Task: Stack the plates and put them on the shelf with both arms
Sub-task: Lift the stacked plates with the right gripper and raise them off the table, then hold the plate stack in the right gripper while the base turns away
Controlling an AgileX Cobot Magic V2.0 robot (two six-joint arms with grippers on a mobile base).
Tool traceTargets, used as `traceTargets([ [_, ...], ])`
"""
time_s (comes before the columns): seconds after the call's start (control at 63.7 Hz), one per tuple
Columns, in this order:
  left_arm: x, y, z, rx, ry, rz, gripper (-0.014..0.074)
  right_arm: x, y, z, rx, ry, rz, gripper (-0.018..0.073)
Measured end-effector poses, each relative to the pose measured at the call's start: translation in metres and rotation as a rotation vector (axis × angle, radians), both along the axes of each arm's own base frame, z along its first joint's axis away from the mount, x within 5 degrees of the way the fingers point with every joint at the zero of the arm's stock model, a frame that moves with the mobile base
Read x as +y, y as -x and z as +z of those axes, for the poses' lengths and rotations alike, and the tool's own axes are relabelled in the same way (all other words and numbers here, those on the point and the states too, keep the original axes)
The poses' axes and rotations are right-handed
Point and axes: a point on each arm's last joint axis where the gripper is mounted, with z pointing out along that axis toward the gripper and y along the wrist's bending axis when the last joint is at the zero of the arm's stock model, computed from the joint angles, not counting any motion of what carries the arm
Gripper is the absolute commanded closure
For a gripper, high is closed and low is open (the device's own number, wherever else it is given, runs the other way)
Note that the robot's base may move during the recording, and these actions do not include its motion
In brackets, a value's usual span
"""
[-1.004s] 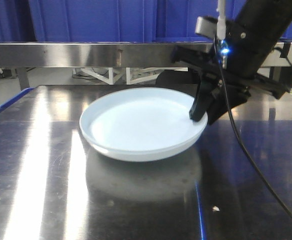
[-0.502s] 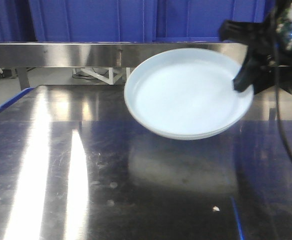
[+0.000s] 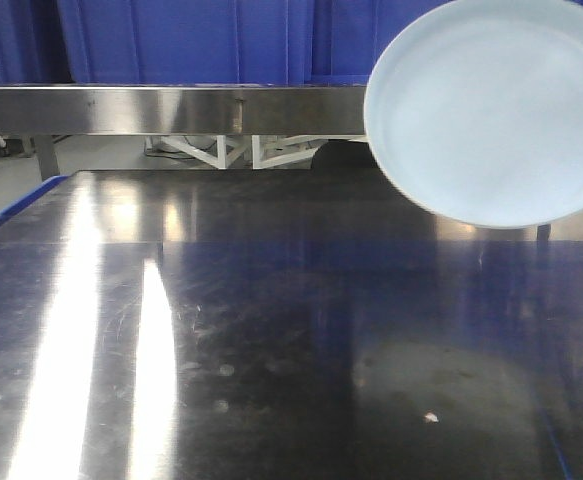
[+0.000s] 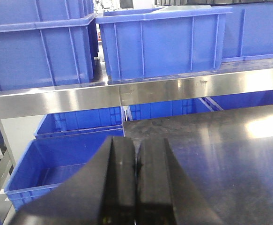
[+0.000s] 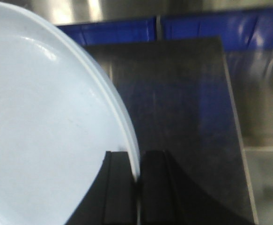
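Observation:
The white plates [image 3: 491,110] hang in the air at the upper right of the front view, tilted up with the inside facing the camera, in front of the shelf rail [image 3: 171,108]. In the right wrist view my right gripper [image 5: 137,161] is shut on the plates' rim [image 5: 127,136], which shows a double edge; the plates [image 5: 42,122] fill the left of that view. In the front view the right gripper is almost wholly past the right edge. My left gripper [image 4: 136,147] is shut and empty, off the table's left end, facing the shelf rail [image 4: 173,91].
The reflective steel tabletop [image 3: 271,330] lies below the plates. Blue crates [image 3: 191,40] stand on the shelf behind the rail, and also show in the left wrist view [image 4: 164,42]. More blue crates [image 4: 66,159] sit low at the left of the table.
The right gripper has lifted the plates off the tabletop, up and to the right, and tilted them toward upright. The tabletop where they lay is now bare.

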Motion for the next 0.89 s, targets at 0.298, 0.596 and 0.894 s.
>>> traceTargets([
  [0.298, 0.000, 0.000, 0.000, 0.000, 0.000, 0.000, 0.0516, -0.005, 0.040, 0.001, -0.142, 0.035, -0.012, 0.0509],
  [0.596, 0.000, 0.000, 0.000, 0.000, 0.000, 0.000, 0.0516, -0.008, 0.082, 0.004, -0.256, 0.031, -0.013, 0.0509],
  [0.894, 0.000, 0.000, 0.000, 0.000, 0.000, 0.000, 0.0516, -0.010, 0.122, 0.007, -0.409, 0.022, -0.014, 0.0509],
])
